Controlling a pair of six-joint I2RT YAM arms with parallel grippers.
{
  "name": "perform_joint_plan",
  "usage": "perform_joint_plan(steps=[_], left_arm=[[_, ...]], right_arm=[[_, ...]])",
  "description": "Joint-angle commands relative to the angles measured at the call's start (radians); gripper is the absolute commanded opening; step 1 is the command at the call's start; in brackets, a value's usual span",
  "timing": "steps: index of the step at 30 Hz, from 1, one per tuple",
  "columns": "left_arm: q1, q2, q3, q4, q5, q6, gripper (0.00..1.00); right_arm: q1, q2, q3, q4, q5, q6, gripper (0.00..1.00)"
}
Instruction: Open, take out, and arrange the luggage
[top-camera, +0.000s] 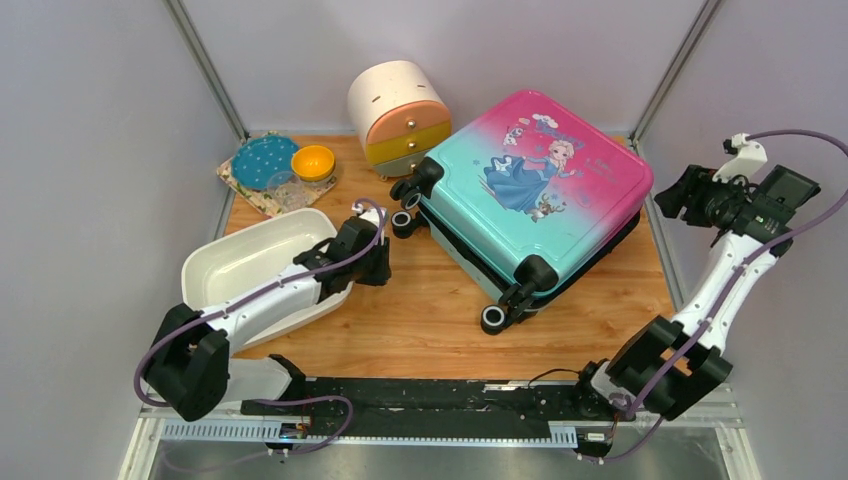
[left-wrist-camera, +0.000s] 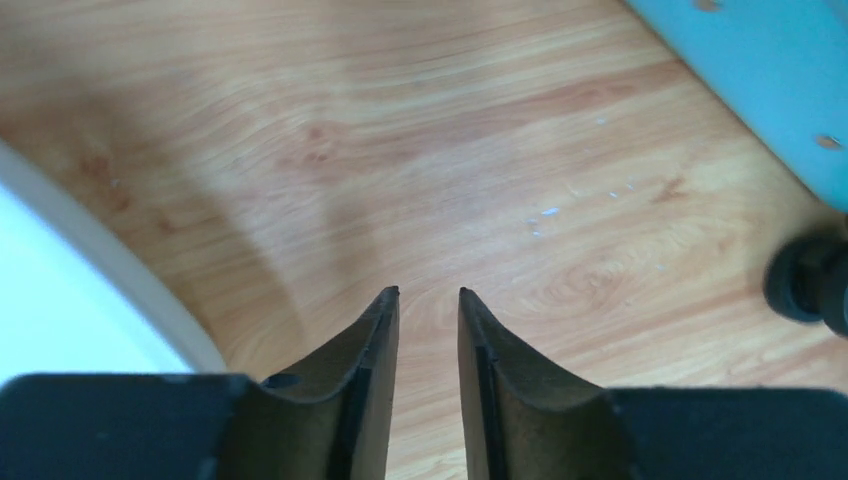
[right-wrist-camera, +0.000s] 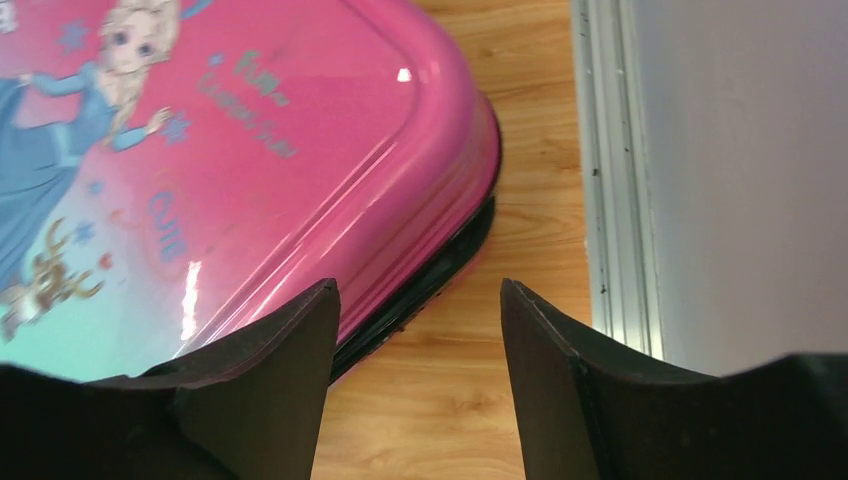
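Observation:
The luggage (top-camera: 530, 195), a pink-to-teal hard shell with a princess print and black wheels, lies flat at the table's back right. A dark seam runs between its two shells. My left gripper (top-camera: 387, 264) sits low over the wood, left of the wheels, beside the basin. In the left wrist view its fingers (left-wrist-camera: 428, 292) stand a narrow gap apart with only bare wood between them. The teal shell (left-wrist-camera: 760, 70) and one wheel (left-wrist-camera: 810, 285) lie ahead to the right. My right gripper (top-camera: 672, 195) hovers off the luggage's pink right corner (right-wrist-camera: 300, 150), jaws (right-wrist-camera: 418, 285) wide and empty.
A white plastic basin (top-camera: 255, 265) lies under my left arm, its rim (left-wrist-camera: 120, 275) at that wrist view's left. A round cream drawer cabinet (top-camera: 398, 115) stands behind the luggage. A mat with a teal plate (top-camera: 262, 160) and orange bowl (top-camera: 313, 162) is back left. A metal rail (right-wrist-camera: 610, 170) edges the right wall.

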Motion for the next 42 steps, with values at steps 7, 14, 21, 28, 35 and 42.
perform_joint_plan(steps=[7,14,21,28,35,42], left_arm=[[-0.001,-0.013,-0.030,0.194,0.211,0.079,0.56],[-0.001,-0.011,-0.067,0.240,0.205,0.069,0.58],[0.000,-0.041,-0.136,0.367,0.274,0.079,0.65],[0.002,-0.019,-0.142,0.382,0.256,0.045,0.66],[0.040,0.035,-0.099,0.388,0.214,-0.006,0.66],[0.045,0.076,-0.034,0.459,0.251,0.065,0.65]], right_arm=[[0.188,0.285,0.151,0.395,0.544,0.162,0.53],[0.264,0.574,0.380,0.449,0.638,0.144,0.50],[0.335,0.857,0.775,0.183,0.450,0.014,0.48],[0.443,0.914,0.729,0.023,0.596,0.026,0.48],[0.451,0.963,0.616,-0.137,0.334,-0.003,0.45],[0.445,0.657,0.184,-0.163,0.262,-0.094,0.41]])
